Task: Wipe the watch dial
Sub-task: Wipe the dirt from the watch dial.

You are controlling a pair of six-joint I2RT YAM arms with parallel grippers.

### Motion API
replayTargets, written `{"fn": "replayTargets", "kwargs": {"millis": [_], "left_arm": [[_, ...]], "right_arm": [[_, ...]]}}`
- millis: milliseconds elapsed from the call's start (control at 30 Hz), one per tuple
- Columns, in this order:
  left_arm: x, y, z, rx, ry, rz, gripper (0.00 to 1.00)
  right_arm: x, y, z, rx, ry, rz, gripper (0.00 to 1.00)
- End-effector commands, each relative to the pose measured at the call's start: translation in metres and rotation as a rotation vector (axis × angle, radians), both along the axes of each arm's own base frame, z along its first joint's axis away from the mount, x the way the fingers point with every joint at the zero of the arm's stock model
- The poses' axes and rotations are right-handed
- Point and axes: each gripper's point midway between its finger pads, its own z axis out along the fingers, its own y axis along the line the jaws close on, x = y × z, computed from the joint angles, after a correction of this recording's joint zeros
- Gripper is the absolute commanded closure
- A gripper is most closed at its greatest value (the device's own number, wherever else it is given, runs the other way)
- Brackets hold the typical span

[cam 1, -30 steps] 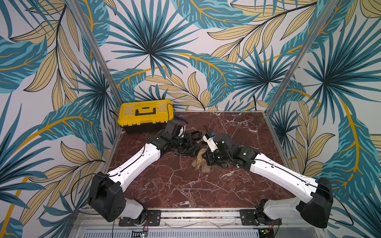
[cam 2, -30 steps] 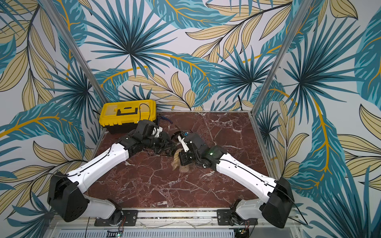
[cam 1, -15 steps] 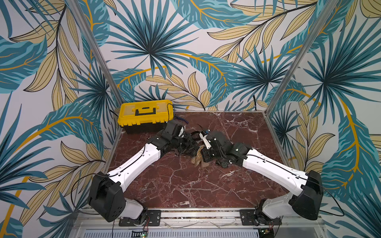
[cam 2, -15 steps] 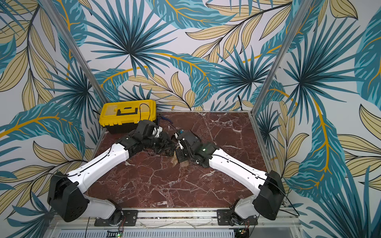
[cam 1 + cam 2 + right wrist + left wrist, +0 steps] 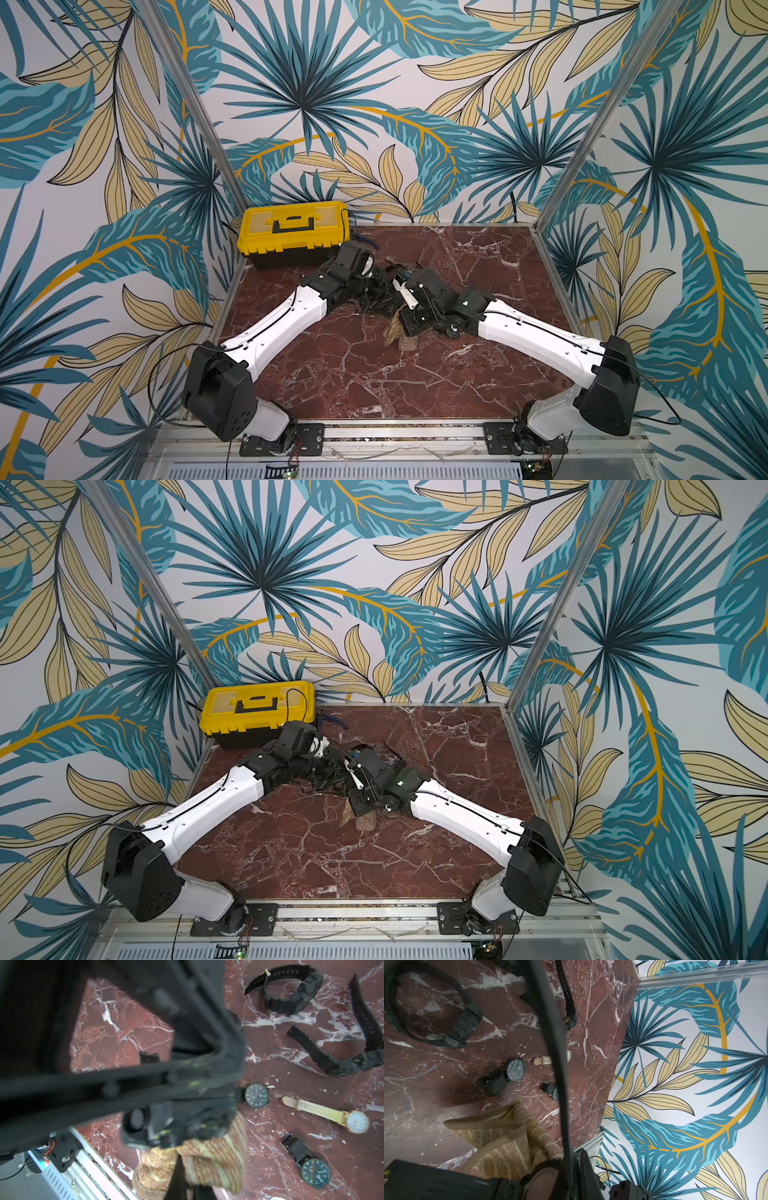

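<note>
A yellow toolbox (image 5: 291, 232) sits at the far left corner of the red marble table (image 5: 478, 374), lid down. Just right of it the left arm (image 5: 282, 320) reaches in toward the middle. The left gripper (image 5: 376, 291) is lost in a dark cluster in both top views. Its wrist camera shows the fingers drawn together on the black strap (image 5: 560, 1084) of the held watch (image 5: 145, 1126).

That watch hangs clear of the table at mid-workspace, between the two tools. Its chunky black case shows close and blurred in the right wrist view. The dial itself I cannot make out from any angle.

Behind the meeting point five loose watches lie on the marble, apart from one another:
- a round dark-dial watch (image 5: 256, 1096), nearest the held one
- a cream-strap watch (image 5: 332, 1115) with a white face and gold rim
- a second dark-dial watch (image 5: 315, 1172)
- a black sport watch (image 5: 291, 995) with its strap looped shut
- another black sport watch (image 5: 353, 1064) with its strap ends spread open

A tan striped cloth (image 5: 207, 1161) bunches directly under the held watch's case and droops to just above the table. It seems to press against the case, though the blur leaves the contact uncertain.

The right gripper (image 5: 361, 806) points downward with its fingers pinched on the cloth's upper fold. The right arm (image 5: 540, 336) runs back from it to the near right corner.
</note>
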Motion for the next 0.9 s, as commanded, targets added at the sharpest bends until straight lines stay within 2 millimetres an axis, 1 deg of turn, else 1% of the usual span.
{"fn": "replayTargets", "kwargs": {"millis": [0, 67, 133, 200, 300, 433, 533, 600, 667, 767, 867], "left_arm": [[0.002, -0.012, 0.028, -0.058, -0.066, -0.043, 1.0], [0.001, -0.012, 0.024, -0.051, -0.059, -0.043, 1.0], [-0.002, -0.01, 0.018, -0.041, -0.05, -0.042, 1.0], [-0.006, -0.011, 0.011, -0.035, -0.037, -0.046, 1.0], [-0.01, -0.011, 0.003, -0.029, -0.021, -0.052, 1.0], [-0.011, -0.01, 0.005, -0.03, -0.029, -0.056, 1.0], [-0.012, -0.01, 0.004, -0.028, -0.028, -0.056, 1.0], [-0.013, -0.009, 0.003, -0.028, -0.027, -0.056, 1.0], [-0.013, -0.009, 0.004, -0.03, -0.027, -0.055, 1.0], [-0.013, -0.009, 0.01, -0.038, -0.041, -0.055, 1.0], [-0.011, -0.01, 0.02, -0.049, -0.06, -0.053, 1.0]], "right_arm": [[-0.007, 0.02, 0.02, 0.086, -0.017, 0.067, 1.0], [-0.006, 0.025, 0.032, 0.132, -0.04, 0.074, 1.0], [-0.005, 0.03, 0.048, 0.188, -0.075, 0.081, 1.0], [0.001, 0.029, 0.061, 0.215, -0.123, 0.059, 1.0], [0.013, 0.02, 0.076, 0.209, -0.202, 0.004, 1.0], [0.03, 0.004, 0.085, 0.159, -0.292, -0.083, 1.0], [0.039, -0.006, 0.092, 0.155, -0.333, -0.127, 1.0], [0.044, -0.012, 0.09, 0.14, -0.342, -0.151, 1.0], [0.048, -0.017, 0.082, 0.119, -0.324, -0.166, 1.0], [0.05, -0.023, 0.06, 0.063, -0.284, -0.179, 1.0], [0.048, -0.025, 0.041, 0.04, -0.25, -0.182, 1.0]]}}
